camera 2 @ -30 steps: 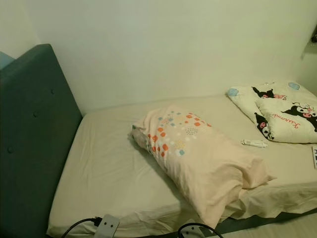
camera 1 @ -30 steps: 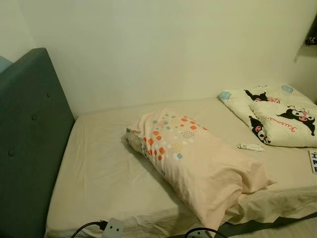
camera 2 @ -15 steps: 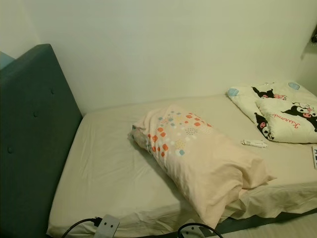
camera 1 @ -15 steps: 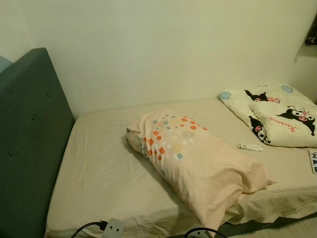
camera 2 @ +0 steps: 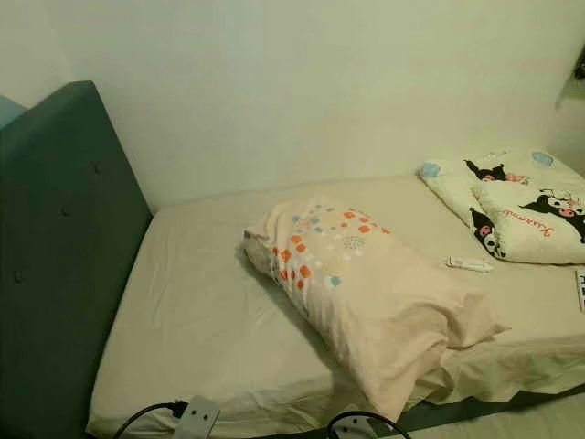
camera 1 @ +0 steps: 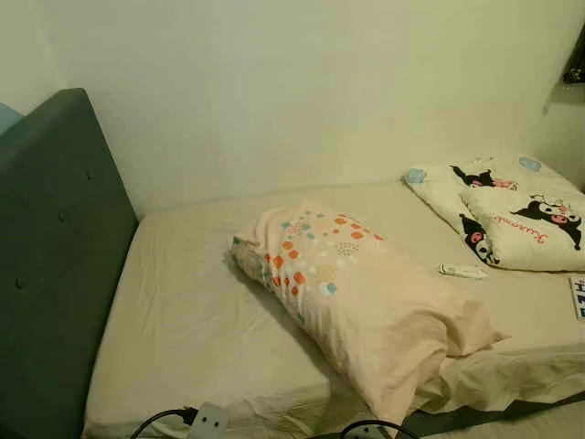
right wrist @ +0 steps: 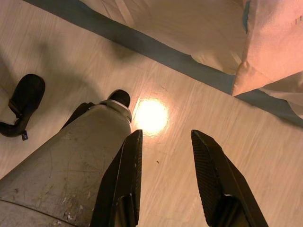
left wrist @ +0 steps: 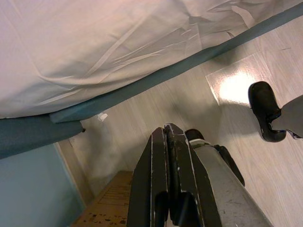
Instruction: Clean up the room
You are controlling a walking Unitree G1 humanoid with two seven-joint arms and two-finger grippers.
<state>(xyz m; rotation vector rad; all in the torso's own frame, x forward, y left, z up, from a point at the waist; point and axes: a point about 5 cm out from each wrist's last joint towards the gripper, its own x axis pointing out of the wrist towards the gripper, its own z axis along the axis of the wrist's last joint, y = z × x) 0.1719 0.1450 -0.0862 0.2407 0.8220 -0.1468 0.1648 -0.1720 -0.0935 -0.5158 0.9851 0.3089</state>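
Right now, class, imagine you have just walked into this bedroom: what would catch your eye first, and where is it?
The big peach pillow with coloured squares, lying slantwise across the middle of the bed. Next, the folded cartoon blanket at the far right of the bed, by the wall. On the left stands the dark teal headboard.

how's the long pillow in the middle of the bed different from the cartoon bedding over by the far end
The long pillow is peach with small orange and blue squares; the cartoon bedding is cream with black cartoon figures. The long pillow lies slantwise, overhanging the bed's near edge; the cartoon bedding is folded against the wall. Both rest on the sheet.
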